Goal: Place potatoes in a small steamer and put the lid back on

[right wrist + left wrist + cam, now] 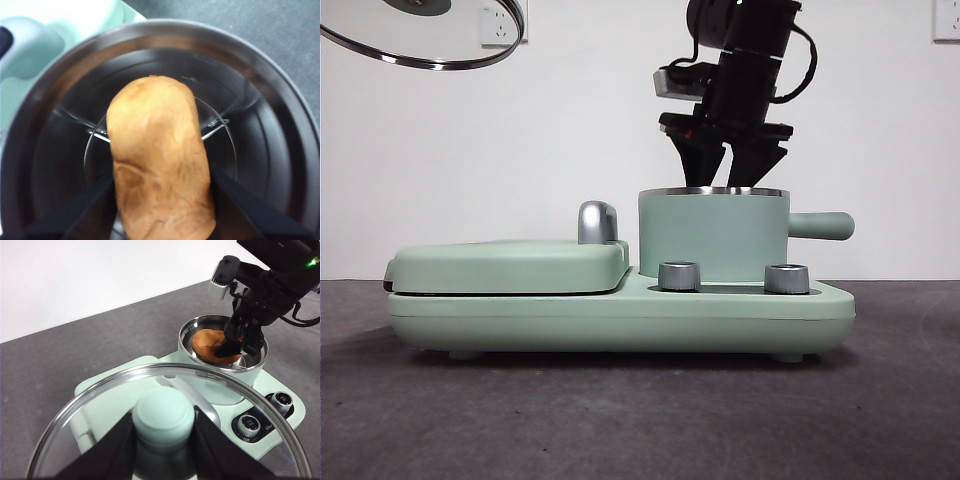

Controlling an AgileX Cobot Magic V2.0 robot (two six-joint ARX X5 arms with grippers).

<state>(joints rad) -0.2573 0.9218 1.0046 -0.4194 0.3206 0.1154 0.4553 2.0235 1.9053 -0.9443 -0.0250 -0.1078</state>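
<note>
Nearest the left wrist camera, the left gripper [162, 432] is clenched on the knob of the lid [80, 415], held high and well apart from the pot. Beyond it, the right gripper [728, 165] reaches into the small steamer [712, 235], jaws clamped on either side of the potato [157, 160], which hangs over the steel floor. Release should come only once the potato sits low and centred, clear of the rim, so the lid can seat flat.
</note>
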